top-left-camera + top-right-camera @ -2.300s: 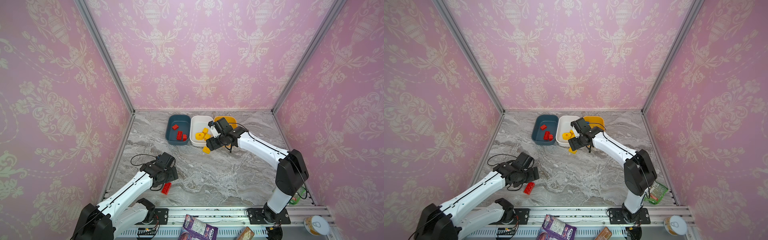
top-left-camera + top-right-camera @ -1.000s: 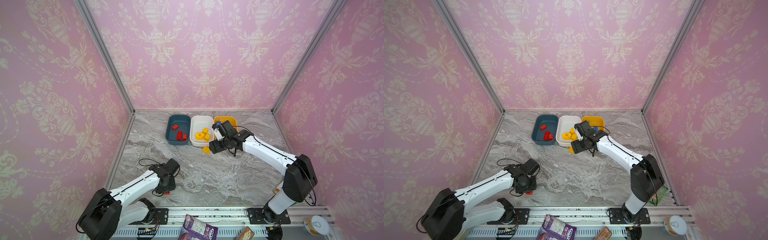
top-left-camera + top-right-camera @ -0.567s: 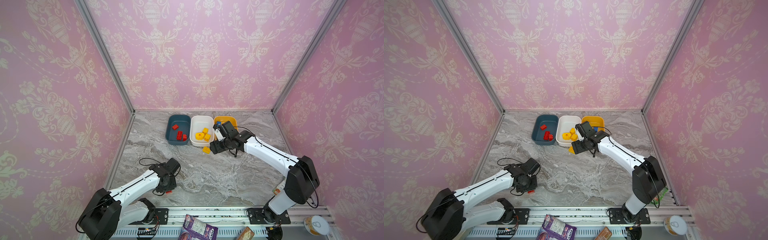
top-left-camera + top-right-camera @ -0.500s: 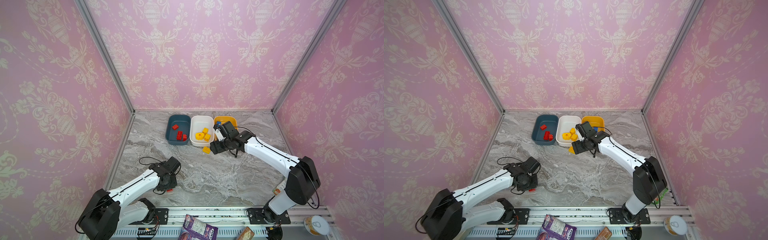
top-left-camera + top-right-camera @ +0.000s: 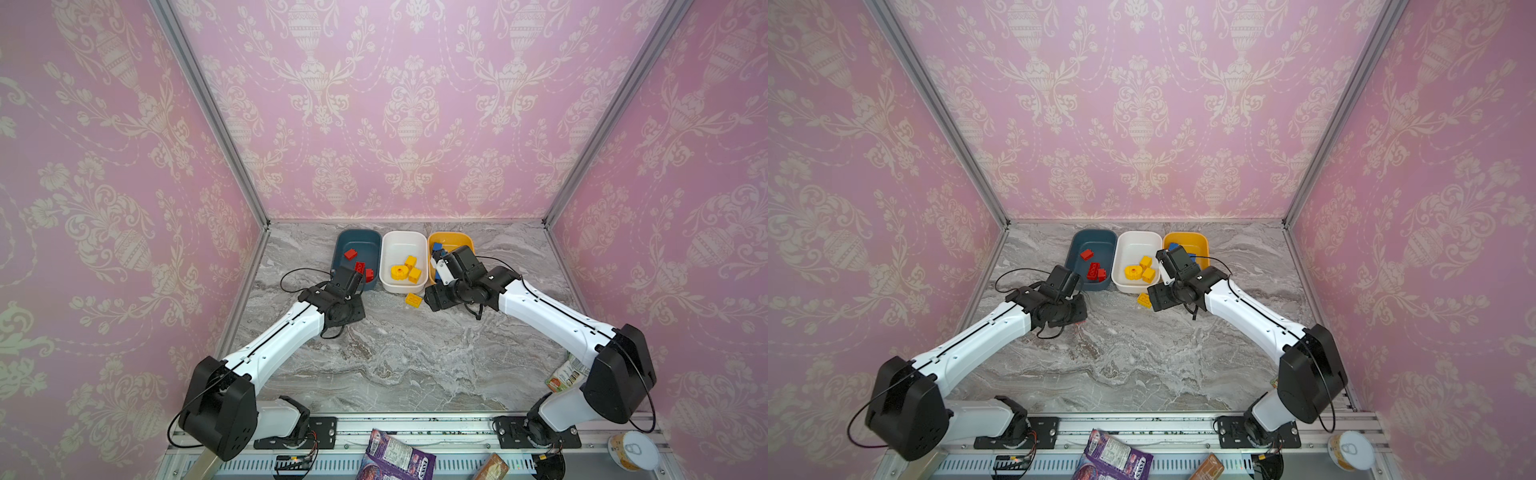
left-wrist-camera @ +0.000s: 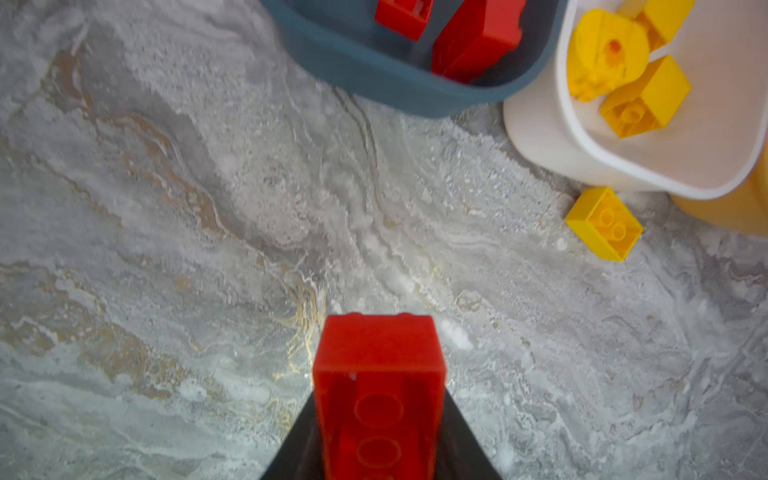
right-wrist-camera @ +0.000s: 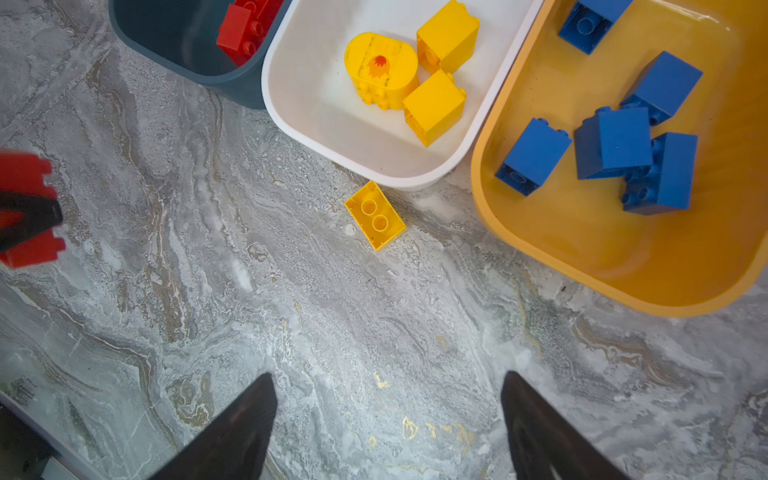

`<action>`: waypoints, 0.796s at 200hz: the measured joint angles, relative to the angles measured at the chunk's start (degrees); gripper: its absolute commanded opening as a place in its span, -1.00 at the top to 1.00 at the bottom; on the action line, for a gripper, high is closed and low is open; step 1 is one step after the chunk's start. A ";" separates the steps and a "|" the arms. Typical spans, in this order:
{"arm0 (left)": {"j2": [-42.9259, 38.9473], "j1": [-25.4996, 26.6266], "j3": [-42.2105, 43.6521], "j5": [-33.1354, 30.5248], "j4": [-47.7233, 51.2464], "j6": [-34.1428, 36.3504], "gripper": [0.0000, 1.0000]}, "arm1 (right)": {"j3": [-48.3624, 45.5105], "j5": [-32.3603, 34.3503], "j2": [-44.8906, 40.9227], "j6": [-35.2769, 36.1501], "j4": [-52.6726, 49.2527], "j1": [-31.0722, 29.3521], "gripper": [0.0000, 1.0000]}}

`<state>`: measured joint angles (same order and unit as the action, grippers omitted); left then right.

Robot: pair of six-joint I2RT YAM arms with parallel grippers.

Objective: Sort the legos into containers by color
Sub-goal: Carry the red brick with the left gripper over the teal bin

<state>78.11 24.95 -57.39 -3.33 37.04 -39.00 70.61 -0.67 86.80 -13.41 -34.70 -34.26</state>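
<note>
No text legible; the purple packet's (image 5: 395, 455) print is blurred

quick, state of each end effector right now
Left end effector: shut on the red brick.
Right end effector: open, holding nothing.

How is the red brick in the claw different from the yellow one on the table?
The red brick is clamped in the left gripper; the yellow brick lies loose on the table. The red brick is near the teal tub, the yellow brick beside the white tub. Both show hollow undersides.
</note>
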 measured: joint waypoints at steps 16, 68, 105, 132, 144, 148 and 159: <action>3.85 -2.08 -5.20 -0.02 -1.60 2.78 0.42 | -0.09 0.00 -0.17 -0.22 0.20 0.00 -0.72; 16.87 -6.10 -19.34 0.13 -6.34 10.56 0.43 | -0.72 0.00 -0.48 -0.42 0.57 0.00 -0.72; 24.90 -8.72 -24.28 0.11 -8.13 13.49 0.43 | -0.90 -0.02 -0.83 -1.29 0.70 0.00 -0.72; 30.42 -9.84 -27.65 -0.11 -8.96 15.30 0.44 | -0.90 -0.02 -1.03 -1.66 0.85 0.00 -0.72; 32.33 -9.99 -28.81 -0.50 -9.14 16.11 0.44 | -0.90 -0.02 -1.22 -1.68 0.85 0.00 -0.72; 32.85 -10.01 -29.09 -0.66 -9.16 16.46 0.44 | -0.90 -0.04 -1.27 -1.68 0.85 0.00 -0.72; 33.97 -10.01 -29.59 -1.22 -9.14 17.38 0.44 | -0.90 -0.04 -1.44 -1.68 0.90 0.00 -0.71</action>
<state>112.07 14.94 -86.98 -4.56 27.90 -21.63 69.71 -0.71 85.36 -15.09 -33.80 -34.26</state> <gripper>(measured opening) 0.348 0.860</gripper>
